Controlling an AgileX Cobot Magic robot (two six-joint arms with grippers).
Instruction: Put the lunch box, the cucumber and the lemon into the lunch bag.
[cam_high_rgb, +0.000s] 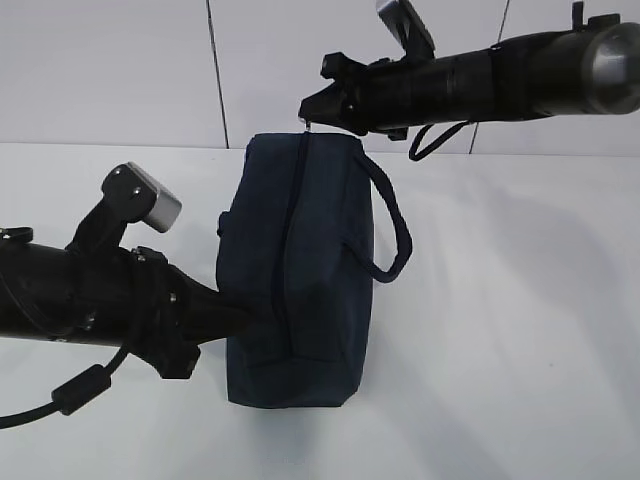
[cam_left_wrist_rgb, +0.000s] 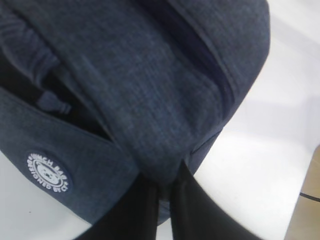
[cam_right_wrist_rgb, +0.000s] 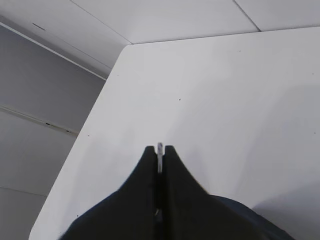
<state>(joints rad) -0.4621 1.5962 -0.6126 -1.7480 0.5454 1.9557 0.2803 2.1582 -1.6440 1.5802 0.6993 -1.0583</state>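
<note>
The lunch bag (cam_high_rgb: 300, 270) is dark navy woven cloth, matt and slightly heathered, with a round white printed badge (cam_left_wrist_rgb: 48, 173) on its side. The table (cam_high_rgb: 520, 330) is smooth white with a faint sheen. Both claws are matt black plastic; the right claw (cam_right_wrist_rgb: 159, 159) pinches a thin silvery metal piece (cam_right_wrist_rgb: 160, 155).

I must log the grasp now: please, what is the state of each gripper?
Left gripper: closed, pinching the fabric of the lunch bag.
Right gripper: closed on the zipper pull.
</note>
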